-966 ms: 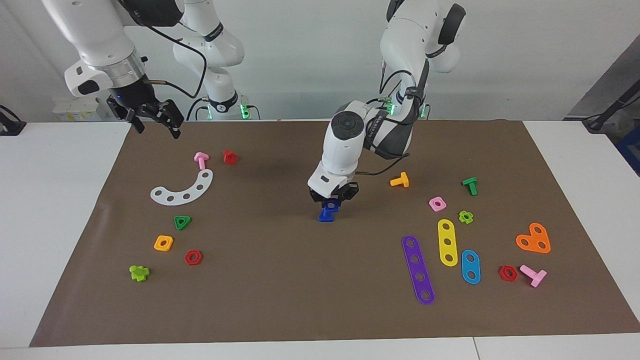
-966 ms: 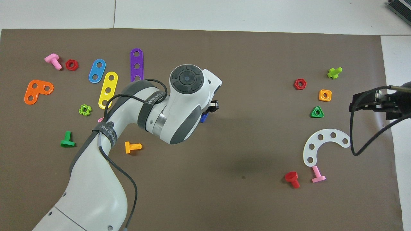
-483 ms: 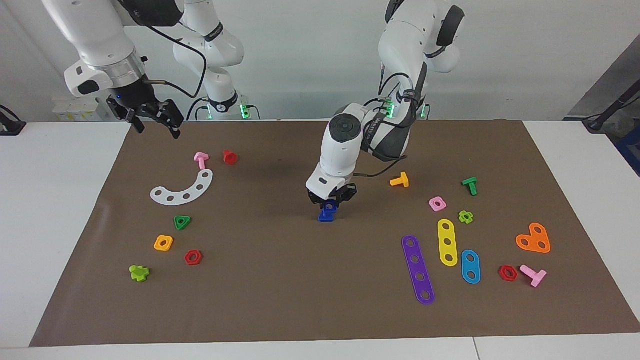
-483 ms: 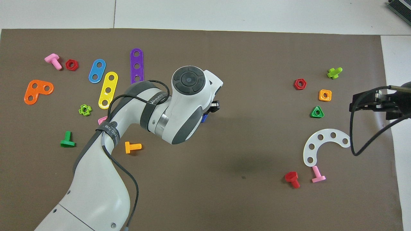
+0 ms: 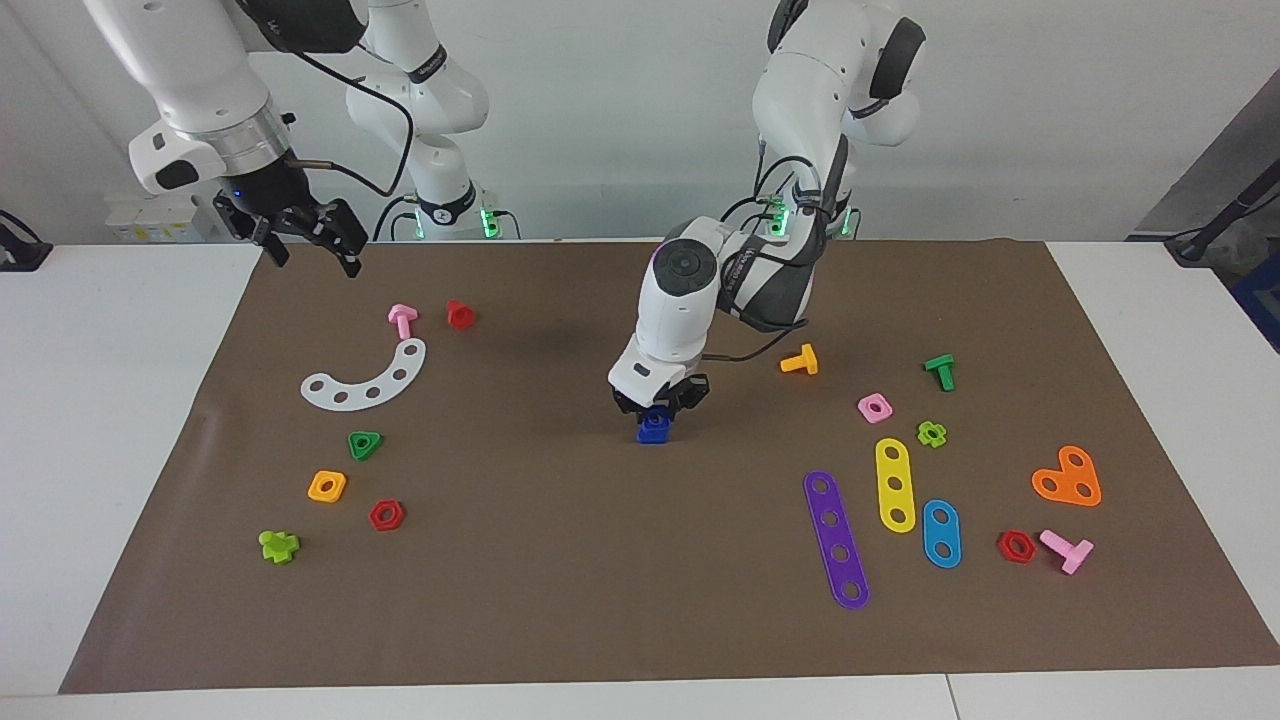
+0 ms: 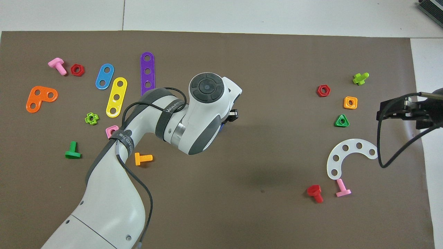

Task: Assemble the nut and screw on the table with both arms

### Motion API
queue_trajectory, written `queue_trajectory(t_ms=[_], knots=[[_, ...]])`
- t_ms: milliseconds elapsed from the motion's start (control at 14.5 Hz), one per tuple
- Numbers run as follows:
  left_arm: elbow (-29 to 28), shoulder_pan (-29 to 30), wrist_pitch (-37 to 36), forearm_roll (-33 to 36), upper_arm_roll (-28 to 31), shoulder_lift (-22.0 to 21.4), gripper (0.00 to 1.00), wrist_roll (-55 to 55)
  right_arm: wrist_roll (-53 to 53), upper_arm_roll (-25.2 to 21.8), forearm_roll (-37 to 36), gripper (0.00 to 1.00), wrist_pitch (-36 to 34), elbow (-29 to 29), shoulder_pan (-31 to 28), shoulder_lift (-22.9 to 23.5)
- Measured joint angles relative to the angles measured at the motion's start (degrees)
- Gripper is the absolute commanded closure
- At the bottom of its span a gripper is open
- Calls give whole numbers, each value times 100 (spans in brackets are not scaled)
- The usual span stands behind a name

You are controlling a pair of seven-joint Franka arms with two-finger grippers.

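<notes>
Two arms over table (image 5: 120,420), brown mat (image 5: 600,600) covering most of it. Left arm (image 5: 690,300) reaches to mat centre, bent down steeply. Right arm (image 5: 190,90) waits up high over the mat corner at its own end, nr the robots.

Left gripper (image 5: 657,408): closed tight on the nut (image 5: 654,424), dk-blue square, round hole facing up. Nut sits right at the fingertips, low over the screw (image 5: 652,436). Of the screw only a bit of blue head shows under the nut, on mat centre; stem hidden. In overhead view the wrist covers nearly all of it, just a blue sliver (image 6: 221,128) beside the housing.

Right gripper (image 5: 305,232): jaws wide, holding nothing, no part in the work at present.

Change over last sec: left gripper has come down. Earlier nut hung clearly above the triangular head w/ stem visible between; now nut and head read as one stacked blue lump. Wrist has also shifted slightly toward the right arm's end. Right arm unchanged.

Meaning (my read): nut is going onto the stem or already seated partway, can't tell if threads have caught. Screw stands free on mat, nobody holding it, so any twist could spin or tip it. Task says both arms; right arm prob needed to steady the head.

Loose bits scattered both ends of mat, well apart from the work.
</notes>
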Motion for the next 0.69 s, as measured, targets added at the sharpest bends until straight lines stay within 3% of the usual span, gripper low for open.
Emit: queue_trajectory(t_ms=[345,690], knots=[[12,-25,-13,0,3,69,73,-4,0,0,0,0,0,0,0,0],[405,-25,-345,0,15,145,74,-18,0,0,0,0,0,0,0,0]])
